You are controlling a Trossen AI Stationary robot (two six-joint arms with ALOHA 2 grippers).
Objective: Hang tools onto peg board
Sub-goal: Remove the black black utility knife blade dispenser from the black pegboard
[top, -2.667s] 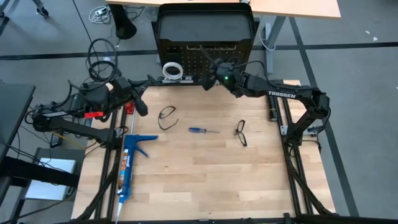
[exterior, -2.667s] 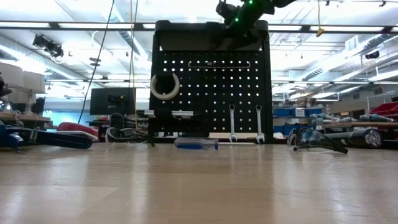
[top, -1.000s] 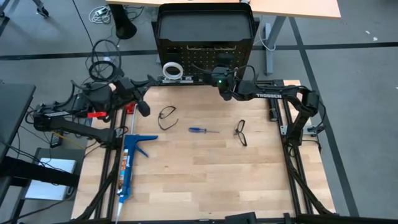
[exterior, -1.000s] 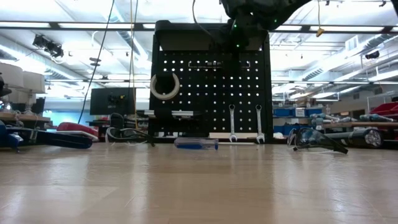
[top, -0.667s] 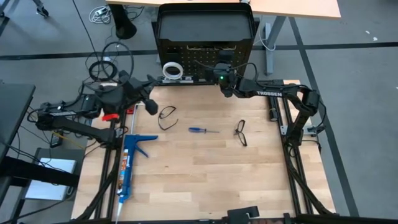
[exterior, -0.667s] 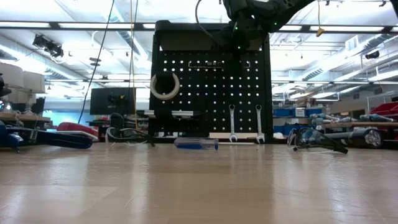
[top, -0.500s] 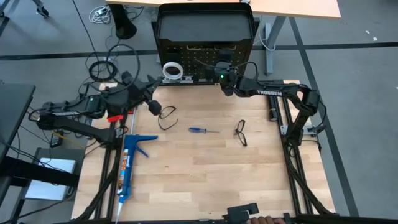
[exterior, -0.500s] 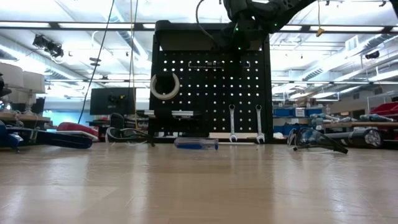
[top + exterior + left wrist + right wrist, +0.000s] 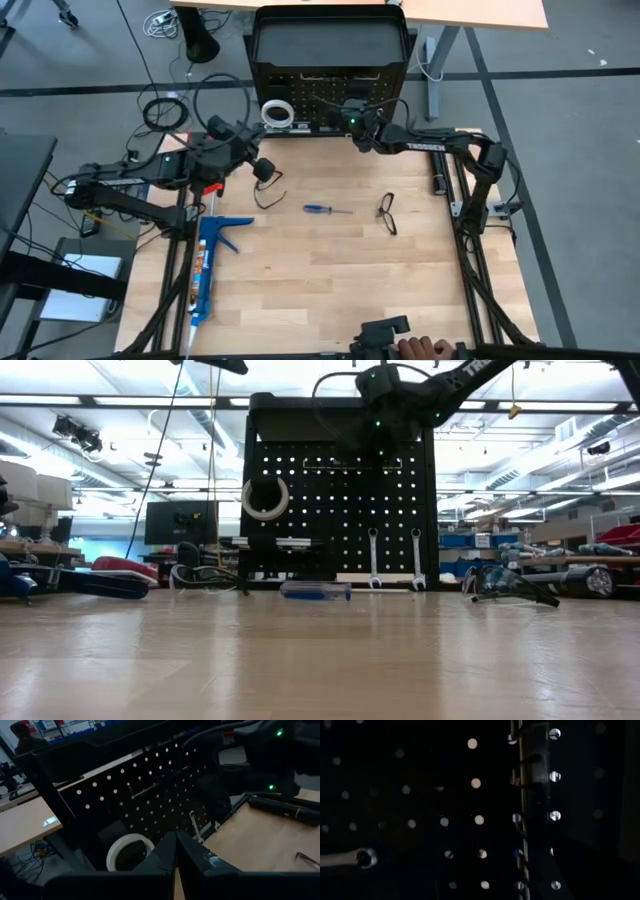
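Left end effector (image 9: 175,851) fingers meet, visible only wrist-side.

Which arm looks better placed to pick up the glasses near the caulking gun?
Left. Its hand hangs right beside those glasses, while the right hand is up against the peg board.

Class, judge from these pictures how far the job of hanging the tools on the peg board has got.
Done: the white tape roll and two wrenches hang on the peg board.

In hand: nothing visibly; the right gripper is at the board, and the left gripper hovers over one pair of safety glasses.

Left on the table: those glasses, the second pair and the blue-handled screwdriver.
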